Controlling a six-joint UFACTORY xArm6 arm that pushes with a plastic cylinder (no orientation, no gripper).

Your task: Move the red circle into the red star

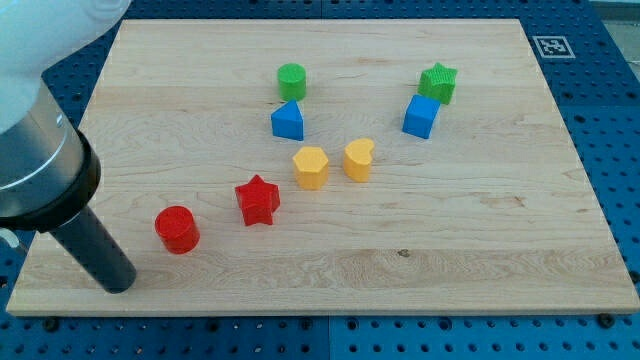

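The red circle [177, 229] sits on the wooden board [420, 250] at the lower left. The red star [258, 200] lies to its right and slightly higher, a short gap apart. My tip [119, 286] rests on the board at the lower left, below and to the left of the red circle, not touching it. The dark rod rises up and left from the tip to the arm's grey and white body.
A yellow hexagon [311, 166] and a yellow heart [358, 159] lie right of the star. A blue triangle [288, 121] and green circle [292, 80] are above. A blue cube [421, 116] and green star [437, 82] are upper right.
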